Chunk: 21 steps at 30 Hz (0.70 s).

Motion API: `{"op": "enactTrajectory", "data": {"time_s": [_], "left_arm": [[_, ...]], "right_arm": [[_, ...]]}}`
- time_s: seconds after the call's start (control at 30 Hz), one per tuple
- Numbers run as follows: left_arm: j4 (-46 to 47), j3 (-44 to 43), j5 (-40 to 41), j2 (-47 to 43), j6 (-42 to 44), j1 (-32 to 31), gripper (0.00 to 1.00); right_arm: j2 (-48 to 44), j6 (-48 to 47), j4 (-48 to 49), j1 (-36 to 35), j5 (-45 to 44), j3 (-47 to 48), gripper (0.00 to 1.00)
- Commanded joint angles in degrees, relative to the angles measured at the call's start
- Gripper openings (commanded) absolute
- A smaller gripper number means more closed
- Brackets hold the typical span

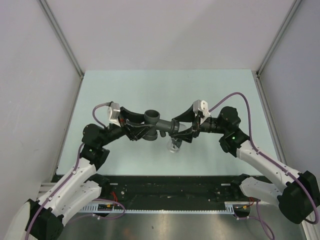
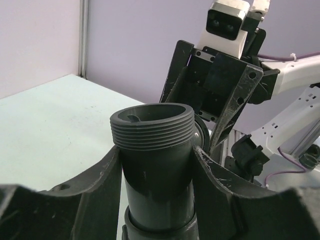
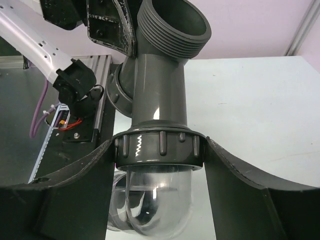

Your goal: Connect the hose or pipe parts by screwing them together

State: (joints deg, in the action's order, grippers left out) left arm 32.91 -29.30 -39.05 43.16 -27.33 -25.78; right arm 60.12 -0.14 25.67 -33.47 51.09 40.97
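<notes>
A dark grey pipe fitting hangs in the air over the middle of the table, held from both sides. My left gripper is shut on its smooth tube just below a threaded open mouth. My right gripper is shut on a ribbed grey collar at the other end. Under that collar sits a clear plastic dome. Above it the grey tube runs up to a second threaded mouth. In the top view the clear part hangs below the right gripper.
The pale table lies below, boxed in by grey walls at the left, the right and the back. A black strip and a metal rail run along the near edge between the arm bases. Purple cables loop off both wrists.
</notes>
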Motion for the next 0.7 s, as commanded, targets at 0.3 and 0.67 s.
{"op": "enactTrajectory", "data": {"time_s": [0.3,0.67], "left_arm": [[-11.8,-8.7,8.1,-2.6,-3.1,7.7,0.82],[-32.5,-27.5,-10.3,9.3,-22.0,17.8,0.84]], "right_arm": [[-10.9,-26.9,-14.8,-3.4,-17.2,4.2,0.0],[-8.3,-77.4,-11.6,-32.2,-61.1,4.0,0.0]]}}
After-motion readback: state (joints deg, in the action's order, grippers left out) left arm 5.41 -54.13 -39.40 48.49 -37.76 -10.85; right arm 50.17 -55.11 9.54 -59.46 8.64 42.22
